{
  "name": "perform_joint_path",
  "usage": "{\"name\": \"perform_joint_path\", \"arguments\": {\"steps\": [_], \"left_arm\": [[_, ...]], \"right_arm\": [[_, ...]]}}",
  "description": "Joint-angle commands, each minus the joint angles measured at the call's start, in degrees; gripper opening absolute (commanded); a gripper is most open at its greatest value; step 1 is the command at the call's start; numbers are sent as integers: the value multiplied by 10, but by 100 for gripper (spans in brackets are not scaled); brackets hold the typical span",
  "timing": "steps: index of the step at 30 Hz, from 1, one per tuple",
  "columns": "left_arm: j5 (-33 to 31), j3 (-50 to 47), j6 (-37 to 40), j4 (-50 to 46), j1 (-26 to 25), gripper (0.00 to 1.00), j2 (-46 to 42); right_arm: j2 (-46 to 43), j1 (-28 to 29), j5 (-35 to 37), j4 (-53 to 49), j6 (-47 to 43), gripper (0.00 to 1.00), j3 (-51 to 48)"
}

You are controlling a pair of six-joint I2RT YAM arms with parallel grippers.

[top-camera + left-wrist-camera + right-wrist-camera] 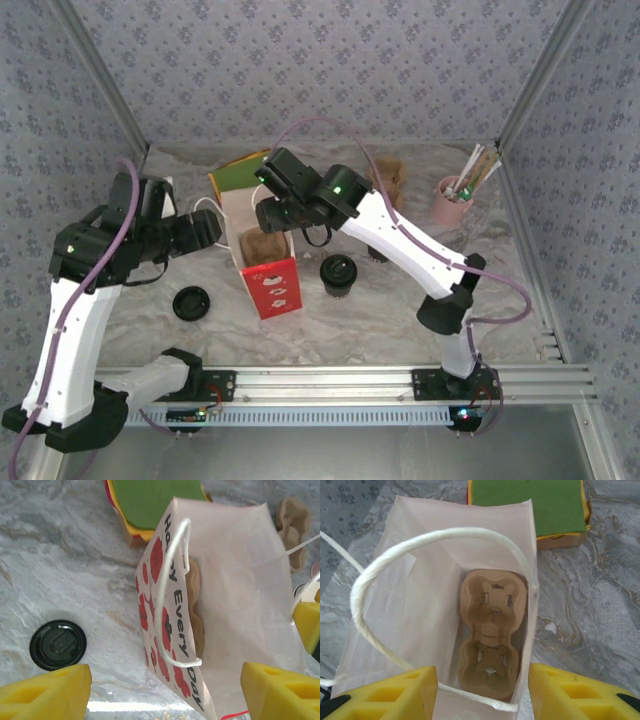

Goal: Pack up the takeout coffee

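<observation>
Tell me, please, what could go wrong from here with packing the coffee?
The bag stands unheld, with the left gripper and right gripper open near it; a nudge could tip it. Its handle arches over the mouth and could snag the cup going in.

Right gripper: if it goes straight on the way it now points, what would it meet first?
Probably the cardboard cup tray at the bottom of the open paper bag, since the right gripper points into its mouth; depth is unclear.
</observation>
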Motion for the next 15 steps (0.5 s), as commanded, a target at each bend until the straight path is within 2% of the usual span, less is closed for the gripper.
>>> {"name": "perform_joint_path", "arguments": {"steps": [1, 4, 8, 12, 14, 15], "left_arm": [[49, -29, -21, 32, 1, 78, 0], [55, -51, -30, 48, -3, 76, 2], [51, -72, -30, 62, -3, 67, 3], [52, -76, -29, 66, -3, 65, 6], [51, -76, -28, 69, -3, 65, 4], [50, -74, -28, 71, -3, 65, 4]], "right_arm": [[34, -1, 9, -85, -19, 53, 59], [42, 4, 17, -91, -22, 55, 70], [26, 9, 24, -76, -26, 56, 60], [12, 10, 26, -73, -26, 57, 58], [7, 14, 34, -76, -27, 65, 58], [5, 16, 34, -78, -27, 65, 59]]}}
